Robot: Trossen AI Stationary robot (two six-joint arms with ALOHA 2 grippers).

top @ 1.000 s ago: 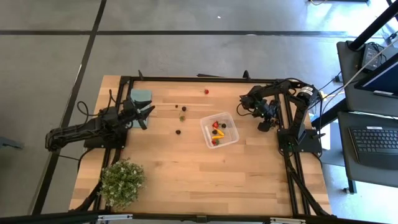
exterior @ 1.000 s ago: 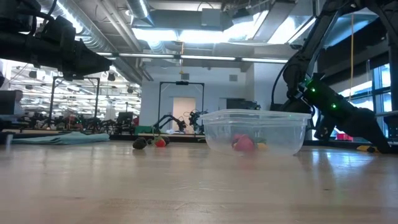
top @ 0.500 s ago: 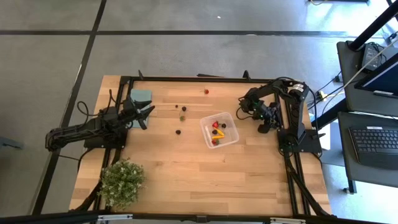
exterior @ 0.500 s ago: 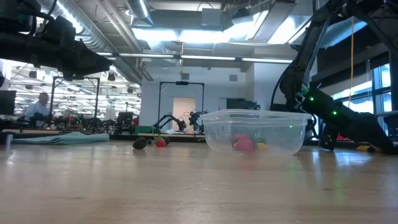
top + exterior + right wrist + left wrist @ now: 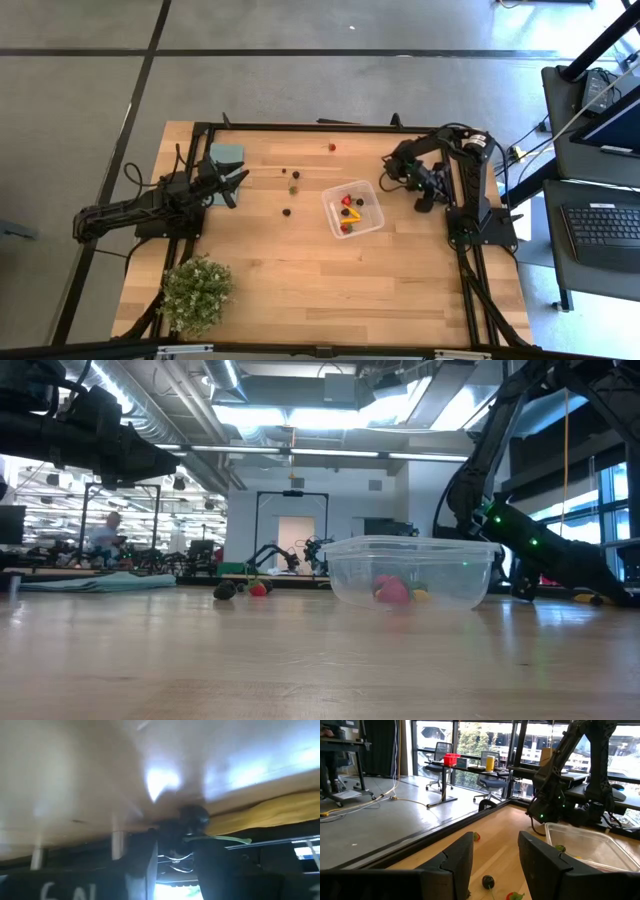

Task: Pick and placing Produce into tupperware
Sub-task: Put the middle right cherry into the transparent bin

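The clear square tupperware point(image 5: 353, 208) point(image 5: 412, 570) stands on the table right of centre. It holds a few produce pieces, red, dark and yellow point(image 5: 348, 213). Several loose pieces lie to its left: a red one point(image 5: 332, 147) near the far edge and small dark and green ones point(image 5: 292, 189) point(image 5: 488, 881). My left gripper point(image 5: 237, 187) point(image 5: 495, 860) hovers open at the table's left, pointing at them. My right gripper point(image 5: 425, 203) point(image 5: 175, 862) hangs low, right of the tupperware, fingers slightly apart. A blurred dark round thing point(image 5: 194, 816) shows past its tips.
A bushy potted plant point(image 5: 197, 293) stands at the near left corner. A flat teal rectangle point(image 5: 226, 153) lies beside the left arm. Black frame rails point(image 5: 470, 270) run along the table's sides. Bare wood point(image 5: 330, 285) spreads between the tupperware and the near edge.
The right arm is still folded back toward the table's right edge. Its gripper has stayed right of the tupperware and sunk a little toward the tabletop.
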